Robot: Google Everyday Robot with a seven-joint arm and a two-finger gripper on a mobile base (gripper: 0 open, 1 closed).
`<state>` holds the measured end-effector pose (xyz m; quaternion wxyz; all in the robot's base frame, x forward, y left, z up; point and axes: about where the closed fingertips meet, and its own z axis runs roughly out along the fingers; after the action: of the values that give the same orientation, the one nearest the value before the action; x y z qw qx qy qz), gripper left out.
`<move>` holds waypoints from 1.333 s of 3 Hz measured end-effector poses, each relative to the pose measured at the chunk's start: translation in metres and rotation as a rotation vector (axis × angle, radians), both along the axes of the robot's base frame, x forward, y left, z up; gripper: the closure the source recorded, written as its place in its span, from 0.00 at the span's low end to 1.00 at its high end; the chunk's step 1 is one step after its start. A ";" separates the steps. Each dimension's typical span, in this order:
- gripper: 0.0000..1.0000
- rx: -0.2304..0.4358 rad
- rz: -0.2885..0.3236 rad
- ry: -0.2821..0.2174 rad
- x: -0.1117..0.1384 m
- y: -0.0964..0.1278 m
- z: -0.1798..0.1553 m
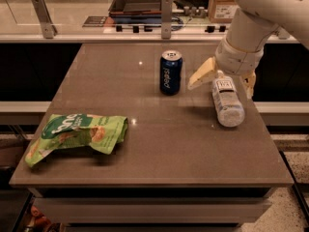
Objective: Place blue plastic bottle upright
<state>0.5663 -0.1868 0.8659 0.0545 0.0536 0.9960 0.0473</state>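
Note:
The blue plastic bottle (pixel 228 105) lies on its side on the right part of the table (pixel 159 153), with its white cap pointing to the far edge. My gripper (pixel 226 79) is open and low over the bottle's cap end. One cream finger (pixel 203 74) is on the left of the cap and the other shows at the right. The fingers stand on either side of the bottle's neck and are not closed on it.
A dark blue drink can (pixel 170 72) stands upright just left of the gripper. A green chip bag (pixel 77 135) lies at the front left. The table's right edge is close to the bottle. A counter with a tray (pixel 140 1) runs behind the table.

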 end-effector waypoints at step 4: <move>1.00 -0.058 0.066 0.027 -0.008 0.006 -0.033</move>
<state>0.5588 -0.1809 0.8327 0.0411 0.0197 0.9988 0.0192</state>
